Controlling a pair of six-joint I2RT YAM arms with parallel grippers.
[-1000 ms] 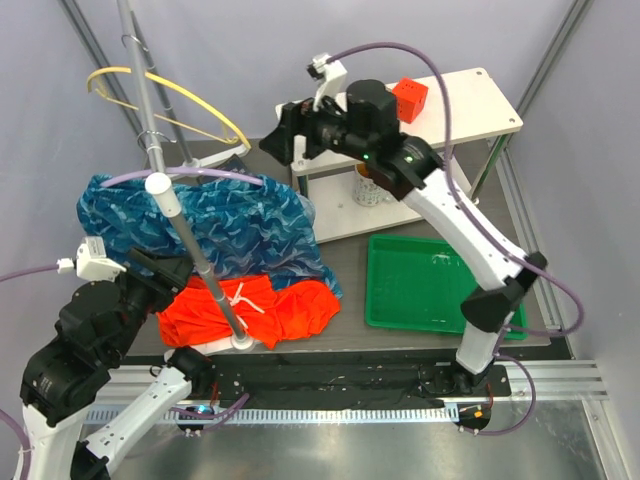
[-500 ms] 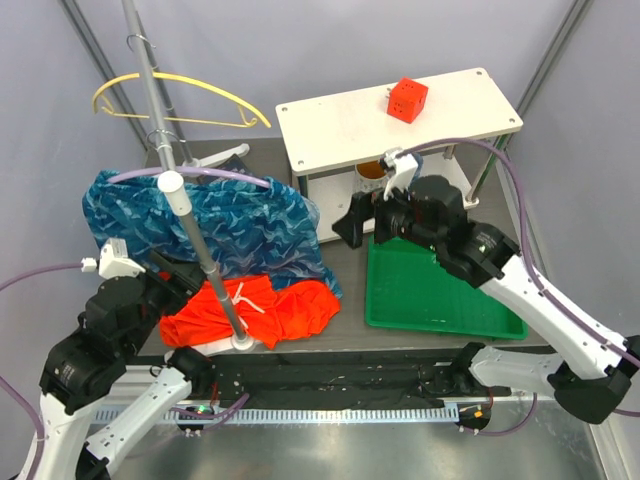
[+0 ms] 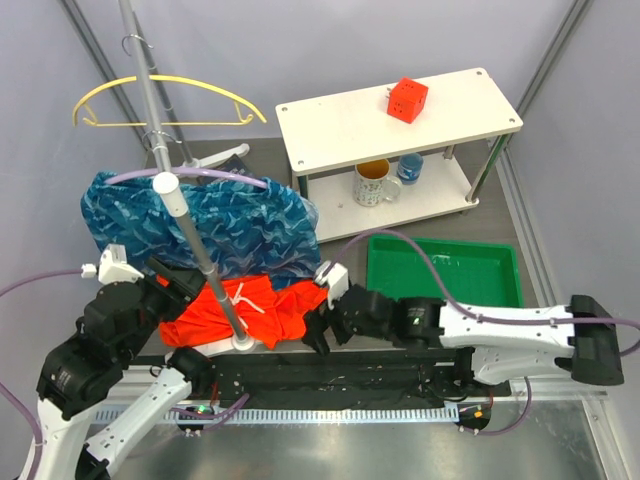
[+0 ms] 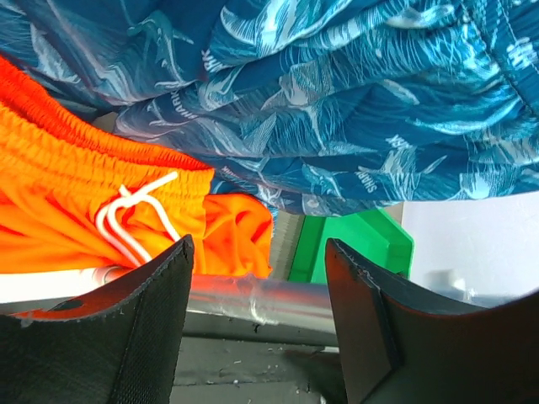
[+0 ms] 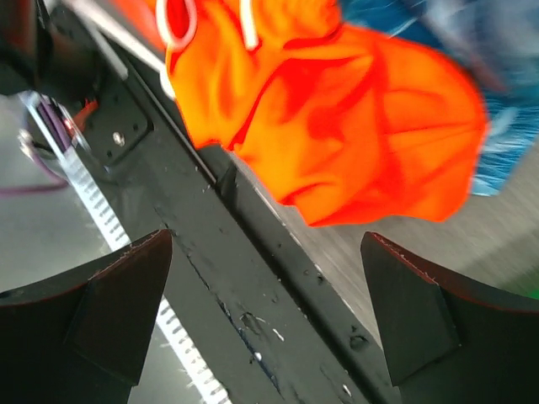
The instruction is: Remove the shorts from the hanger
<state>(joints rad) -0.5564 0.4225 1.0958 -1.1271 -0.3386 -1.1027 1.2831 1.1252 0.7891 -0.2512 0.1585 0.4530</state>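
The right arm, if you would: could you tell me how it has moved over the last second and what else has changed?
The right gripper swung down from beside the white shelf to the near edge of the table, open, just short of the orange shorts. The bare yellow hanger turned a little on its pole. The left gripper, the orange shorts and the blue shorts stayed put; nothing was grasped.

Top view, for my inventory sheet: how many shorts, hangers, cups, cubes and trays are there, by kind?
Shorts: 2, the orange shorts and the blue shorts
Hangers: 2, the yellow hanger and the purple hanger
Cups: 2, the mug and the small blue cup
Red cube: 1
Green tray: 1
Total: 8
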